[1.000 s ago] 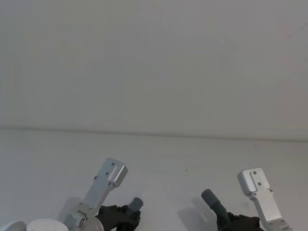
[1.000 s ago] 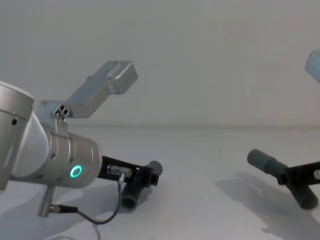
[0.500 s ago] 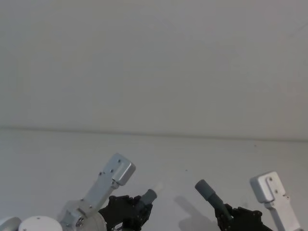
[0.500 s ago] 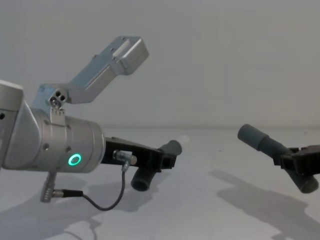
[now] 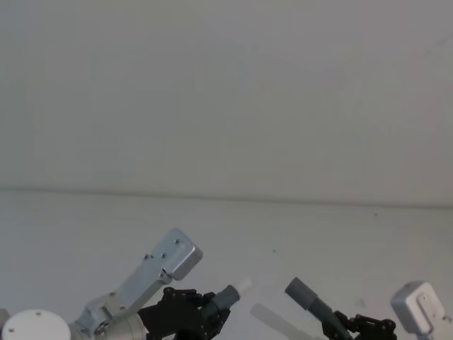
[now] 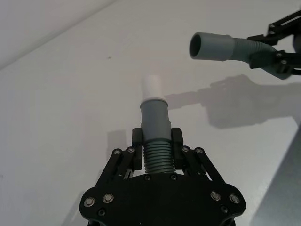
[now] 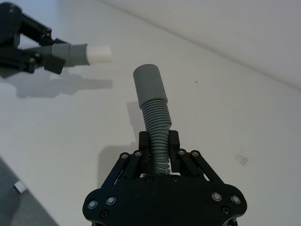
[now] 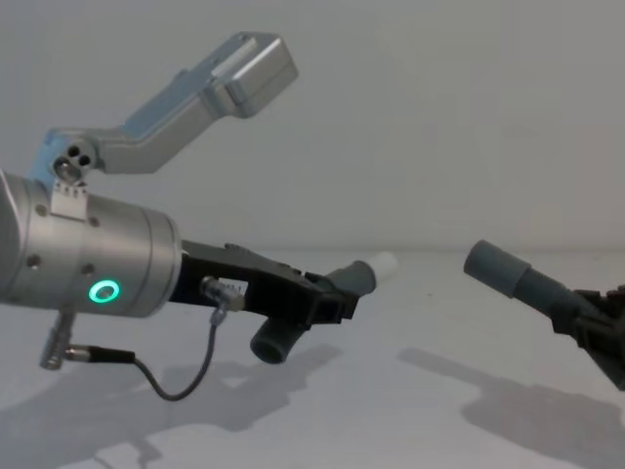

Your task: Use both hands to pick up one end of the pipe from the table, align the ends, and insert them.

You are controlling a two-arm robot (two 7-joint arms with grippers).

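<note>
Here both halves of the pipe are held clear of the table point(image 8: 391, 420), each casting a shadow on the white surface below. The left gripper point(image 6: 156, 141) is clamped on the corrugated section of the left hose piece point(image 6: 155, 122), just behind its smooth cuff. The narrower white tip point(image 6: 151, 87) projects forward, beyond the fingers. The right gripper point(image 7: 160, 141) is likewise closed on the ribbed body of the right hose piece point(image 7: 155, 113), whose hollow cuff point(image 7: 149, 84) stands free ahead of it.

The decisive relation is that between the two ends. In the chest view the white tip and the hollow cuff sit at about the same height and face one another across an open gap, near but not touching. The cuff lies to the robot's right of the tip. The long axes are not yet in line: the left piece rises toward the robot's right and the right piece rises toward the robot's left, so they meet at an angle. By judgement, insertion calls for at least one piece to be tilted until the axes coincide, then for the gap to be closed along that shared line. Neither arm is plainly nearer the meeting point.

The right gripper is cut off at the edge of the head and chest views. Any fore-and-aft offset between the ends is hard to judge. The interior of the hollow cuff appears as a dark mouth in the left wrist view, its depth indeterminate.
</note>
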